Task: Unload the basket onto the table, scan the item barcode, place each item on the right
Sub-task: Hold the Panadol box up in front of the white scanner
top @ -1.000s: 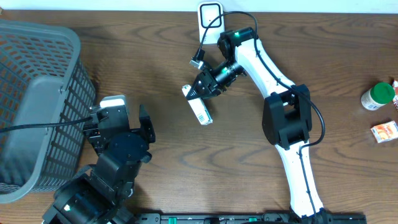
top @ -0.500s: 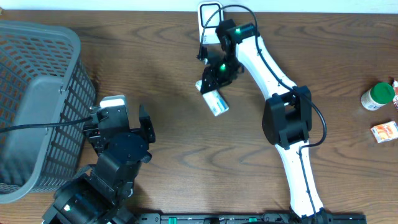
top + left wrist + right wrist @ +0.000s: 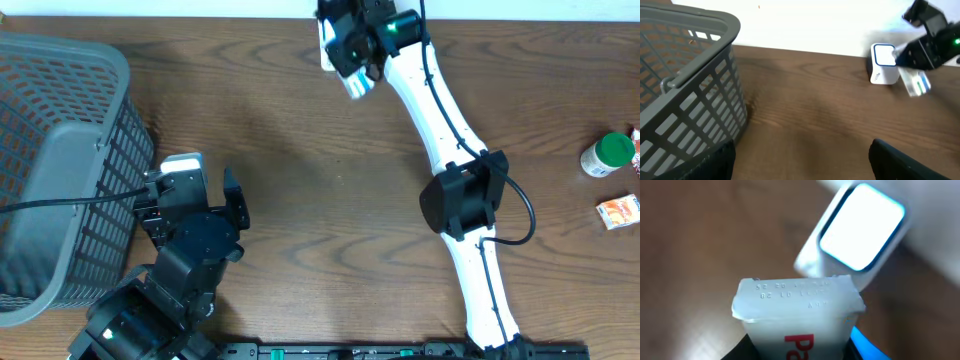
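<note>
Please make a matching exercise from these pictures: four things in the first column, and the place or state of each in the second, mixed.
1 basket
2 jar
3 scanner
4 white packet

A held by the right gripper
B left side of the table
C far edge, middle
D right side, green lid

Pairs: 1-B, 2-D, 3-C, 4-A

From overhead, the right tool [image 3: 350, 55] and its arm cover most of the scanner [image 3: 326, 48] at the far edge of the worktop [image 3: 300, 220], and the print on the item [image 3: 358, 86] is too small to read. In the right wrist view the item's lower half runs off the bottom edge, its red lettering cut short and its stamped date upside down but readable. The basket [image 3: 60, 150] is cut by the left edge.
</note>
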Motion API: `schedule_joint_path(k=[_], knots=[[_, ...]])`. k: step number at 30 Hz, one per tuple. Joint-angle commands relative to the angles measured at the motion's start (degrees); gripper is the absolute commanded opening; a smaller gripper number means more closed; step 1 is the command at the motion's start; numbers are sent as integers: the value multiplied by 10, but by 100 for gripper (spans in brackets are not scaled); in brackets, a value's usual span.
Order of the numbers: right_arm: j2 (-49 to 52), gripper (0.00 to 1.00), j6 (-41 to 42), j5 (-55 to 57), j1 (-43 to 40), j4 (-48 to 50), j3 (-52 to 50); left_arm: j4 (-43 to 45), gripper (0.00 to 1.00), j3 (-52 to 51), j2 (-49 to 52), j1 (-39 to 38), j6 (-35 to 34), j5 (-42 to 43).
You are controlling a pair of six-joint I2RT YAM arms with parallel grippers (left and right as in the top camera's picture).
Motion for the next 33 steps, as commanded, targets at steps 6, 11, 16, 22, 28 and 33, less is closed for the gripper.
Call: schedule_joint_path(k=[6, 11, 16, 22, 28, 33], knots=[[16, 28, -146, 152, 25, 236, 6, 0, 86, 3, 0, 0, 6, -11], [80, 30, -241, 269, 45, 401, 6, 0, 86, 3, 0, 0, 6, -11], [162, 27, -322, 358, 63, 592, 6, 0, 86, 3, 0, 0, 6, -11], [210, 26, -347, 369, 77, 609, 6, 0, 86, 3, 0, 0, 6, -11], [212, 26, -424, 370, 91, 620, 6, 0, 86, 3, 0, 0, 6, -11], [200, 26, -447, 389, 94, 634, 6, 0, 86, 3, 0, 0, 6, -11]])
